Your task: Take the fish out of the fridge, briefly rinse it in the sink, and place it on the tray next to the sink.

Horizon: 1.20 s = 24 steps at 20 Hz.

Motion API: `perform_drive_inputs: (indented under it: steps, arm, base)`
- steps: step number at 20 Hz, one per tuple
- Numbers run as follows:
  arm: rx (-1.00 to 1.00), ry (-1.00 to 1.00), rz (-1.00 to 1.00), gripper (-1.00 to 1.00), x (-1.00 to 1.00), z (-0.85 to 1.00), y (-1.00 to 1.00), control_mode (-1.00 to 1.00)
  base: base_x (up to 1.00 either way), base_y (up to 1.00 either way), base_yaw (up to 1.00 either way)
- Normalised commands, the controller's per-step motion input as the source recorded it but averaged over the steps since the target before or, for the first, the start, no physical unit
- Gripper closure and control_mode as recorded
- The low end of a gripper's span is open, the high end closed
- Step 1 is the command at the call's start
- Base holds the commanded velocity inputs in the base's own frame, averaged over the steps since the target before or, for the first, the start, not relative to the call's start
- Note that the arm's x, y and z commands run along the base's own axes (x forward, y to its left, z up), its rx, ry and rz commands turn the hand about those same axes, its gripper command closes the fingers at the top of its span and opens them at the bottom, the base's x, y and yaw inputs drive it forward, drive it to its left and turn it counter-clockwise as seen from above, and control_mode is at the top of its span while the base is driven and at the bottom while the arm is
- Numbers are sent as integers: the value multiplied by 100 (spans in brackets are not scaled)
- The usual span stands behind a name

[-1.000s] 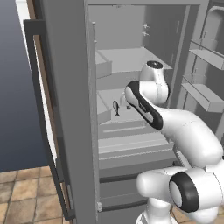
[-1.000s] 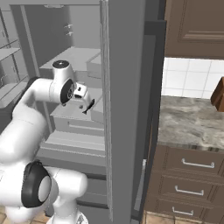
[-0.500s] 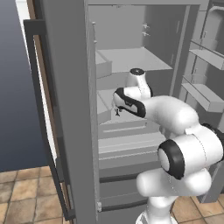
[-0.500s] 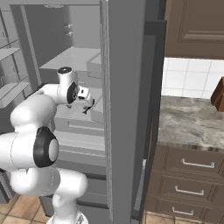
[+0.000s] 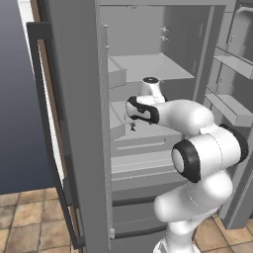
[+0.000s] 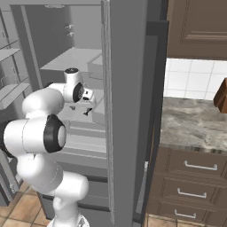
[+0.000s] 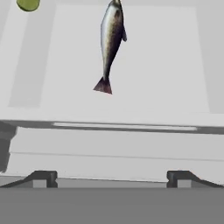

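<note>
Kitchen scene, fridge (image 5: pixel 74 123) door open, your arm reaching onto pale inner shelf (image 7: pixel 131 65). Your gripper (image 7: pixel 111 177) spread wide, holding nothing; fingertips (image 7: pixel 41 177) short of shelf edge. Fish (image 7: pixel 111 39) lies on shelf, ahead of fingers, tail toward them, apart from both tips. Small green round thing (image 7: pixel 28 4) ahead, off to one side. You're early in task: fish not grasped; rinse in sink, placing on tray all remain.

Your arm (image 5: pixel 197 123) is folded at the elbow and reaches toward 11 o'clock in the left base view, wrist bent down. The gripper (image 7: pixel 112 177) hangs with its jaws spread wide (nothing between the fingertips (image 7: pixel 43 177)), pointing downward.
</note>
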Motion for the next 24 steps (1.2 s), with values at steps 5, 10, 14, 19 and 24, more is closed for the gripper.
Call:
perform_drive_inputs:
  steps: [5,10,14,19,24]
  arm:
    - [0,-4,0,-100,40,-22,3,-100]
    - [0,0,0,-100,48,-13,5,-100]
    - [0,0,0,-100,53,-11,1,-100]
    - [-2,0,0,-100,30,-30,0,-100]
    - [-4,-1,0,-100,9,-37,0,-100]
  base:
    - [0,0,0]
    - [0,0,0]
    - [0,0,0]
    - [0,0,0]
    - [0,0,0]
